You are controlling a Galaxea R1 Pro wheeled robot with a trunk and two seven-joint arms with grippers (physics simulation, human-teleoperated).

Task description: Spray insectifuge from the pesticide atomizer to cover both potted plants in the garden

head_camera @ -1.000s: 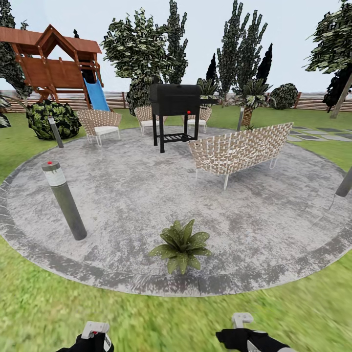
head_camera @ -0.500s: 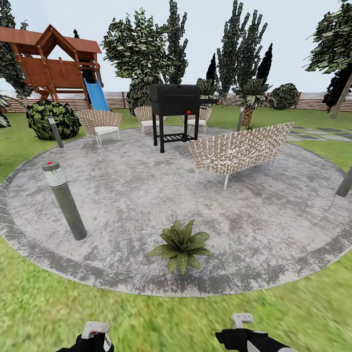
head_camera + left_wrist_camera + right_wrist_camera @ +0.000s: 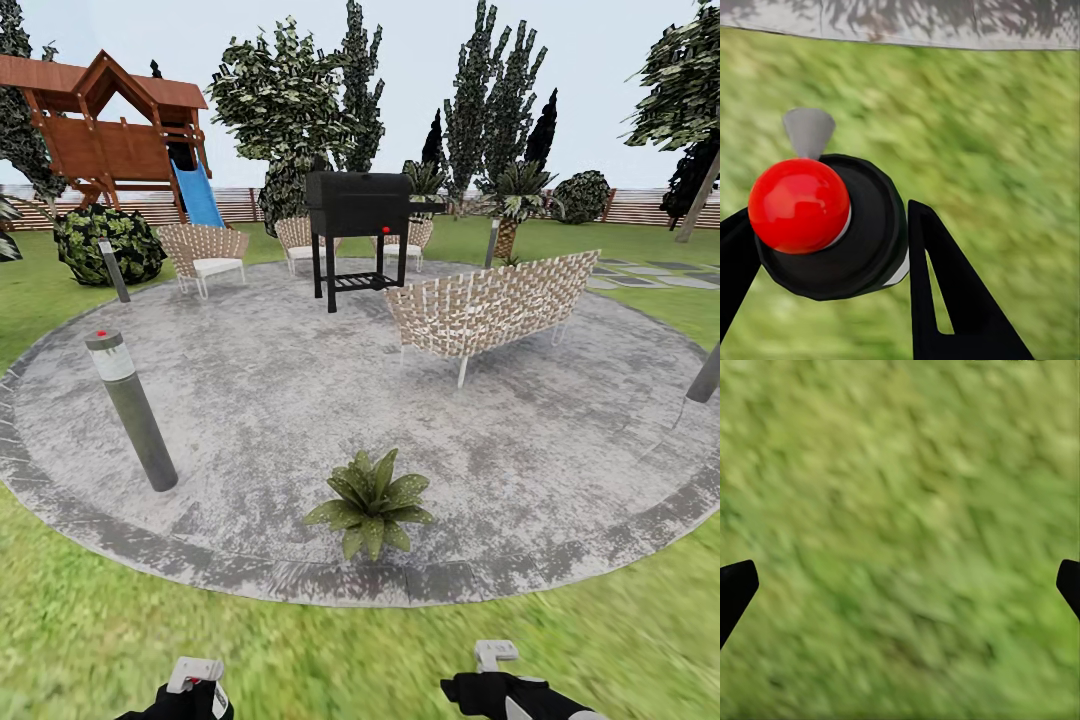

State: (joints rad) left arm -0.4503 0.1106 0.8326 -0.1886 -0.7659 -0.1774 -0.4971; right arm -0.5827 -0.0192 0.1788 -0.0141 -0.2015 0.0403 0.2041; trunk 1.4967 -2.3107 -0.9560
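The pesticide atomizer (image 3: 799,204) sits between the black fingers of my left gripper (image 3: 832,251), its red top and dark cap facing the camera. In the head view my left gripper (image 3: 192,690) is at the bottom edge over the garden lawn (image 3: 90,630). My right gripper (image 3: 497,668) hovers over grass at the bottom right, and its wrist view shows the gripper (image 3: 900,592) open with nothing between the fingers. One potted plant (image 3: 372,503), a low rosette of speckled green leaves, rests on the near rim of the grey stone patio (image 3: 300,400), ahead of both grippers.
A grey red-topped lamp post (image 3: 130,410) stands on the patio's left side, another post (image 3: 705,375) at its right edge. A wicker bench (image 3: 490,305), a black grill (image 3: 358,235) and wicker chairs (image 3: 205,255) fill the patio's far half. A wooden playset (image 3: 105,135) and fence lie beyond.
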